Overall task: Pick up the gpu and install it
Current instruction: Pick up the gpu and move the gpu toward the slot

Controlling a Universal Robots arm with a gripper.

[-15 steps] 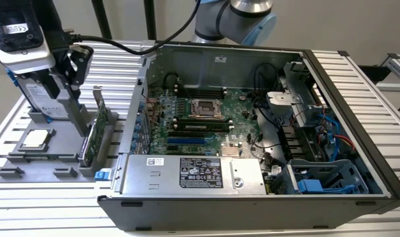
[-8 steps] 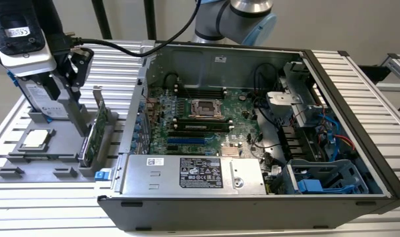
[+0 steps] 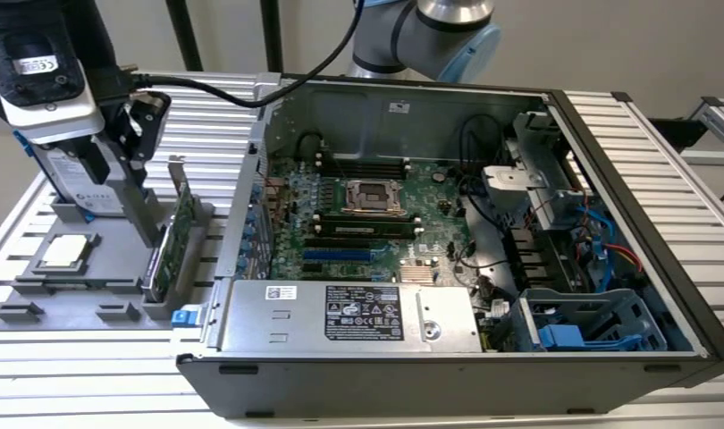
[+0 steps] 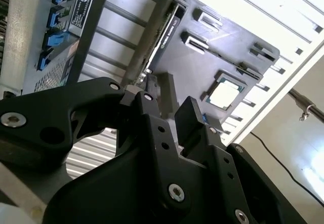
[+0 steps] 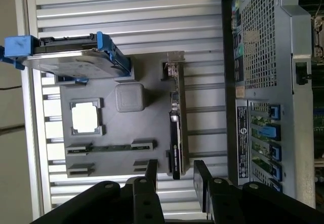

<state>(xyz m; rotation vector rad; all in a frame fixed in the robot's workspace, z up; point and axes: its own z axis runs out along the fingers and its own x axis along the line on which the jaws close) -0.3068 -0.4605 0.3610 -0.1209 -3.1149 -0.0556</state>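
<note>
gpu (image 3: 169, 250) was what I watched. It stood on its long edge in a slot of a grey holder tray (image 3: 88, 301) on the slatted tabletop (image 3: 648, 125), just outside the open computer case (image 3: 398, 393) and running alongside the case's wall, apart from it. In the first wrist view the gpu (image 5: 175, 127) showed edge-on as a thin dark strip, with its metal bracket at the far end from the camera. The end effector (image 3: 147, 134) hung outside the case, above the tray and higher than the card, touching nothing. In both wrist views its two black fingers (image 5: 151, 176) were spread with a clear gap, and the end effector (image 5: 175, 169) lined up over the near end of the card. The second wrist view gave the same open stance (image 4: 171, 102) with the gpu (image 4: 163, 34) beyond it. Farther from the case than the card, a square silver CPU chip (image 3: 66, 251) lay flat in the tray, and a hard drive (image 3: 82, 183) with blue rails stood upright at the tray's back. The arm (image 3: 440, 27) rose behind the case.
</note>
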